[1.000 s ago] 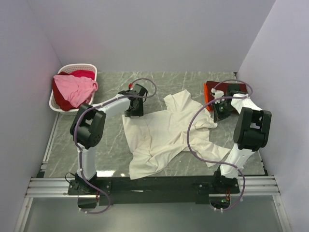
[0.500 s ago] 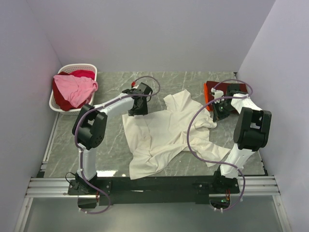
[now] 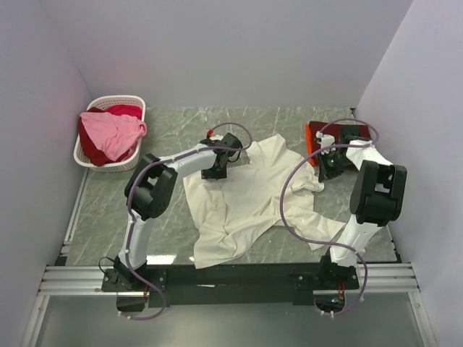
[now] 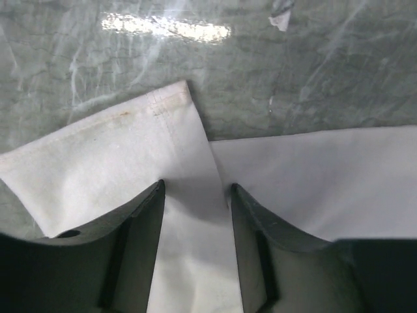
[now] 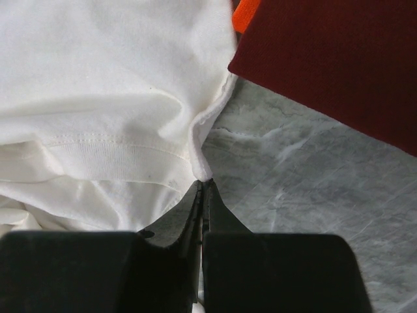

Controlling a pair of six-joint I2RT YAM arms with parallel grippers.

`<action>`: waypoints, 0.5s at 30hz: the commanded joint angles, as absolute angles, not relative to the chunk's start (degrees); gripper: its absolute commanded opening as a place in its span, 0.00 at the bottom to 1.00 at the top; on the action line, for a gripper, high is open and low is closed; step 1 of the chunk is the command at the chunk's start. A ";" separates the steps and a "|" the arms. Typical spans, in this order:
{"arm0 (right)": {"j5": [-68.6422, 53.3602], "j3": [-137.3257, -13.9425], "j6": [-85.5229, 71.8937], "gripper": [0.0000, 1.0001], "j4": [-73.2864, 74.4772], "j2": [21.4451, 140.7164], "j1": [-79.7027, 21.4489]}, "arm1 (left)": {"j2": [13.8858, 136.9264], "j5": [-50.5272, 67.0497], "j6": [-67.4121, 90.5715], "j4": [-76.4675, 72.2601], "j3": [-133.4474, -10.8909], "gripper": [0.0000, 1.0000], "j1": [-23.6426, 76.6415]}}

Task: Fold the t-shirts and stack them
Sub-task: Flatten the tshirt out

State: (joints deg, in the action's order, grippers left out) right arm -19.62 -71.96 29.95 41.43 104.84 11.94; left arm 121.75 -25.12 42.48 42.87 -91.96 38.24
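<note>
A large cream-white t-shirt (image 3: 246, 202) lies rumpled and spread over the middle of the table. My left gripper (image 3: 215, 171) hovers at its upper left edge. In the left wrist view this left gripper (image 4: 197, 189) is open, its jaws astride a flat strip of the cream-white t-shirt (image 4: 117, 156). My right gripper (image 3: 327, 170) is at the shirt's right side. The right wrist view shows the right gripper (image 5: 203, 184) shut on a thin edge of that cream-white t-shirt (image 5: 111, 85). A folded dark red t-shirt (image 3: 316, 134) lies at the back right, beside the right gripper.
At the back left stands a white slatted basket (image 3: 119, 100) holding a pink t-shirt (image 3: 108, 131) over a red one (image 3: 124, 110). An orange edge (image 5: 245, 13) shows under the dark red t-shirt (image 5: 339, 59). Walls close in on both sides.
My left arm has swung to the right, along the shirt's upper left edge, and its jaws have narrowed a little. The right arm has not moved.
</note>
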 commanded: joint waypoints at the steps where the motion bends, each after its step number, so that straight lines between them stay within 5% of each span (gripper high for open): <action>1: -20.83 -72.51 30.59 0.00 40.52 102.57 12.30 | 122.09 -29.00 42.63 45.26 -91.67 0.45 38.49; 15: -20.92 -72.95 30.59 0.00 40.69 102.39 13.01 | 110.57 -24.80 32.98 36.77 -80.19 0.13 35.95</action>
State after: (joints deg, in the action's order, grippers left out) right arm -19.81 -71.96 29.95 41.43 104.84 12.34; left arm 115.11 -28.10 37.85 41.50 -83.90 37.65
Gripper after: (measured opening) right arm 0.009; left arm 0.152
